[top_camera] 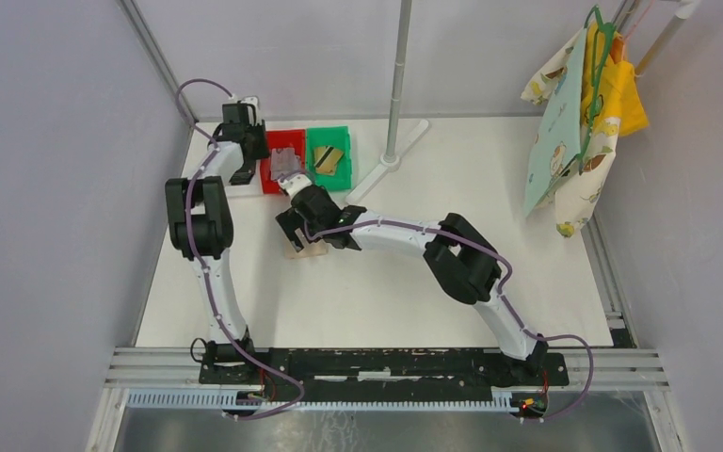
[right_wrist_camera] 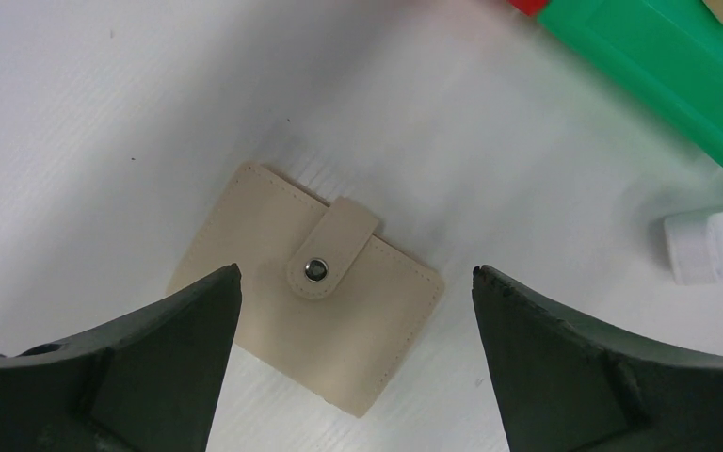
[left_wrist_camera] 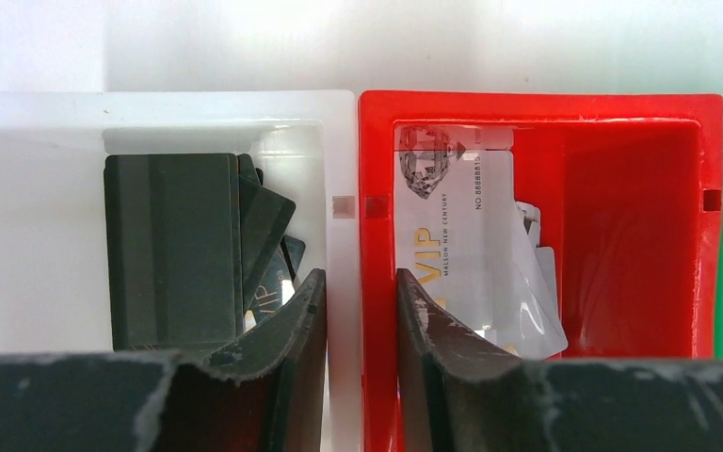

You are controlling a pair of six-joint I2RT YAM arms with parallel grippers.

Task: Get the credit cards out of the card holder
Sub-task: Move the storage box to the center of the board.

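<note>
**Q:** What lies nearest the arm bases, and what stands over it?

**A:** The card holder, flat on the white table, with its flap buttoned down at the snap. The right gripper hangs directly above it. Its jaws are spread wide and pinch nothing, with one finger to either side of the card holder.

**Q:** How is the card holder turned?

**A:** It is nearly square and sits cornerwise to the jaws, the flap running obliquely in from one edge. A closing stroke as now aligned would likely meet corners, not straight edges, so a wrist turn seems called for first.

**Q:** Which arm is nearer?

**A:** The right. The left gripper is beyond the card holder and to its left, over the shared wall of the white bin and the red bin. Its fingers are drawn close, leaving a narrow gap with that wall pinched in it.

**Q:** Where are the credit cards?

**A:** Beyond the card holder. Silvery ones lie in the red bin, dark cards in the white bin and gold cards in the green bin. Whether any remain inside the card holder cannot be told while it is shut.

**Q:** What of the surface and the room?

**A:** The table is smooth and hard, and the soft card holder lies flush on it, so it probably offers little edge to grip. The bins stand only on the far side of the card holder, and a white block lies well apart to one side.
</note>
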